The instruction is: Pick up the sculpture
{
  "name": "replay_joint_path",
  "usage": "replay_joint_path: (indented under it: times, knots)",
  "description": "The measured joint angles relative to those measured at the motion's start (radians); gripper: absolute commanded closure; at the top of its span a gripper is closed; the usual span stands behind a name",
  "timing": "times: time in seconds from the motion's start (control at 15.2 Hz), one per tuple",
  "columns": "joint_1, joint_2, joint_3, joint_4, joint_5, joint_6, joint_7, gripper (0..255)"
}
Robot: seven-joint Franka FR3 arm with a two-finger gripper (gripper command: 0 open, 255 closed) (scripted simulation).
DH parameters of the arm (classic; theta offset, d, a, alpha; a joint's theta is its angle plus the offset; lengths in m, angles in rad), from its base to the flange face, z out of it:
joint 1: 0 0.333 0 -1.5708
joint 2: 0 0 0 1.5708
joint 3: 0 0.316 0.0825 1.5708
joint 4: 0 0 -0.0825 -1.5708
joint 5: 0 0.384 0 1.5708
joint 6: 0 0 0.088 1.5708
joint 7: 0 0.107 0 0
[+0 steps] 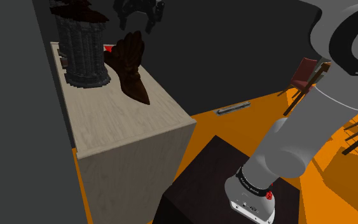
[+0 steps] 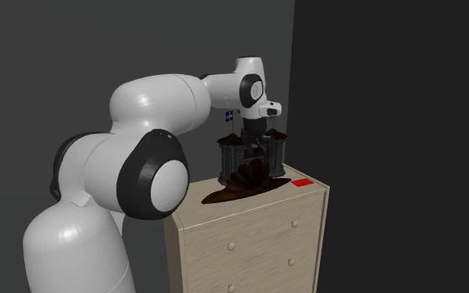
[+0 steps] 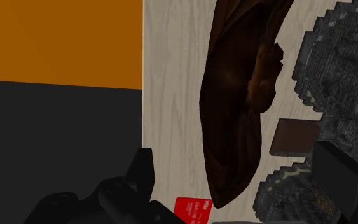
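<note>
You had 1 gripper (image 3: 234, 153) on 1 white arm (image 2: 153, 104). Its 2 black fingers (image 3: 143, 170) stood well apart, i.e. released, clasping nothing. In the wrist view the sculpture (image 1: 131, 70) lay between them, w/ neither finger touching it. In the shoulder view the gripper hung above the far end of the dresser (image 1: 126, 127), clear of everything on top.

On that light wood top you had 4 things:
- 1 sculpture, dark brown, ruffled & raised near the middle, tapering to a low point at each end.
- 1 castle model (image 1: 82, 51), dark grey w/ towers, just beside the sculpture on the shoulder view's left. I couldn't tell if the 2 touched.
- 1 red card (image 2: 301, 183), flat, near the top's corner, beyond one end of the sculpture.
- 1 small brown block (image 3: 295, 137), close against the castle model in the wrist view.

The dresser front in the second exterior view showed 4 round knobs (image 2: 295, 223).

Off the dresser, the shoulder view gave you an orange floor (image 1: 247, 127) w/ 2 chairs (image 1: 308, 73) at the right and 1 grey flat bar (image 1: 233, 109) lying on the floor. There was also 1 dark stand (image 1: 203, 172) under the arm's base.
</note>
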Motion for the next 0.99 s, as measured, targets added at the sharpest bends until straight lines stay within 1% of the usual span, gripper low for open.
replay_joint_path:
  times: [0.26, 0.33, 0.99]
  knots:
    - [0.000, -0.015, -0.001, -0.069, 0.003, 0.054, 0.001, 0]
    - [0.000, -0.017, -0.001, -0.077, 0.004, 0.060, 0.000, 255]
    - [-0.001, -0.020, -0.002, -0.084, 0.004, 0.067, -0.002, 255]
